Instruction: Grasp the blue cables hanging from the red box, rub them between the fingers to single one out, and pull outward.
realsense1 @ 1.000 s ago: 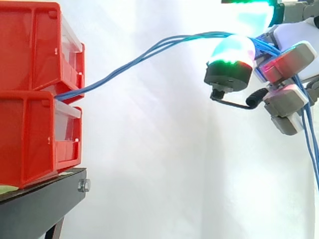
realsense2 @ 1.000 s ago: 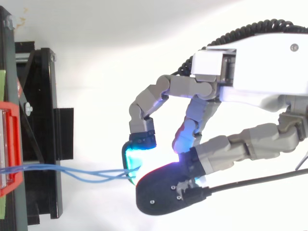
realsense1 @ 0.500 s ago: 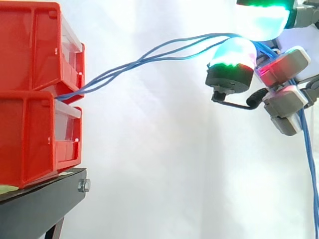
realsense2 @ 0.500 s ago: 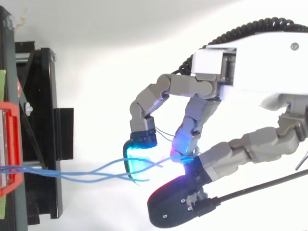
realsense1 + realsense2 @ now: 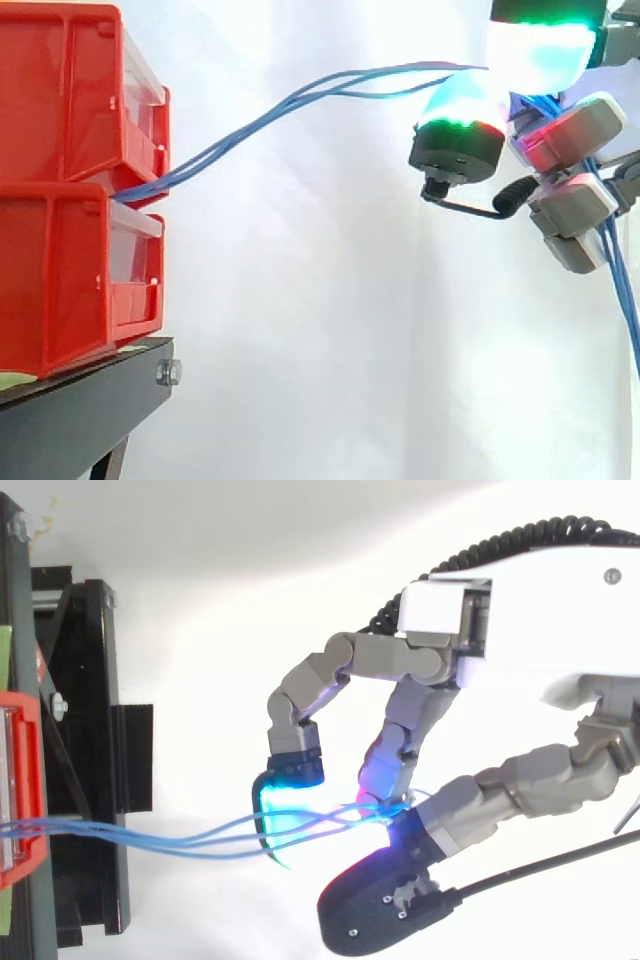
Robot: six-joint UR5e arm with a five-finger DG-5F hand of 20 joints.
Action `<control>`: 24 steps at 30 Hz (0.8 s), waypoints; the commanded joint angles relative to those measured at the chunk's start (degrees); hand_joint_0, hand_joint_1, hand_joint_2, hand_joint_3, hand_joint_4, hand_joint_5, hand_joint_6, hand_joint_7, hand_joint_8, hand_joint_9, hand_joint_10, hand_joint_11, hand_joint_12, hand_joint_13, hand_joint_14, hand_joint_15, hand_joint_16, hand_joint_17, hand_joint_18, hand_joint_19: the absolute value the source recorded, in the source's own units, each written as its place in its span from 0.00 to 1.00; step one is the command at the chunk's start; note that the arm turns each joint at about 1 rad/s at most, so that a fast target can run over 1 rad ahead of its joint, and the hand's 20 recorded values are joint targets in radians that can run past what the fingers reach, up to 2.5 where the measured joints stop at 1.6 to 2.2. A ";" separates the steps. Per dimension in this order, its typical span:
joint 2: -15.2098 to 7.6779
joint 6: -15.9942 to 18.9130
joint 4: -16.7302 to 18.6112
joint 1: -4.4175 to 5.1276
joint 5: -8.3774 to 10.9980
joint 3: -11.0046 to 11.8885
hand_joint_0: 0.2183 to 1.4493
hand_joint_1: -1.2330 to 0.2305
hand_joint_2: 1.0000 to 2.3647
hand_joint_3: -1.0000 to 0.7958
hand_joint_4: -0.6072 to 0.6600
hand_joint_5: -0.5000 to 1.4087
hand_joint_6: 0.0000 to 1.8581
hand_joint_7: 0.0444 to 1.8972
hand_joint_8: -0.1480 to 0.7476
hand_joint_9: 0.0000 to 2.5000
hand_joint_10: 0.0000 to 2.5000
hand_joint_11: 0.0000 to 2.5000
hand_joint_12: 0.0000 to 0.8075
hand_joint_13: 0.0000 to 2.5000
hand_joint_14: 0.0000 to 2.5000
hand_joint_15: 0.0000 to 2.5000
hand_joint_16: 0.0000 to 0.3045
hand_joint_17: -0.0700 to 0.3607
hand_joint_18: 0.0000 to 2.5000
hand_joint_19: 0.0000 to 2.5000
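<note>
- Two red boxes are stacked at the left of the side view, the upper red box sitting on the lower red box, each with a clear front panel.
- Both rest on a black stand, with a bolt on its front edge.
- The blue cables come out at the seam where the two boxes meet; which box they belong to cannot be told.
- From there the strands climb to the right in a loose bundle, spreading slightly apart in mid-air before a white curtain.
- In the top view they run almost straight from the red box at the left edge, across the stand, to the hand.
- The hand is well apart from the boxes, at the right and about level with the upper one.
- Its fingers are curled and gripping the cables: the strands pass between a cyan-glowing pad and the dark-backed thumb, where blue and magenta light shows.
- Beyond the grip, the free ends of the cables hang down along the right edge of the side view.
</note>
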 commanded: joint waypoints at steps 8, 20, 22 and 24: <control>0.01 0.11 0.08 0.00 0.06 0.01 0.22 0.46 0.00 0.28 0.55 0.18 0.46 0.53 0.46 0.52 0.01 0.35 0.45 0.41 0.01 0.31 0.17 0.44 0.33 0.30; 0.01 0.11 -0.18 0.00 -0.03 0.10 0.24 0.42 0.00 0.28 0.55 0.19 0.40 0.53 0.46 0.51 0.01 0.35 0.45 0.40 0.01 0.31 0.17 0.44 0.31 0.30; 0.01 0.11 -0.18 0.00 -0.03 0.01 0.28 0.39 0.01 0.36 0.53 0.19 0.39 0.55 0.45 0.51 0.01 0.35 0.43 0.40 0.01 0.31 0.16 0.42 0.30 0.31; 0.01 0.11 -0.18 0.00 -0.03 0.01 0.30 0.37 0.01 0.45 0.53 0.19 0.40 0.53 0.47 0.51 0.01 0.34 0.47 0.41 0.01 0.31 0.18 0.45 0.32 0.29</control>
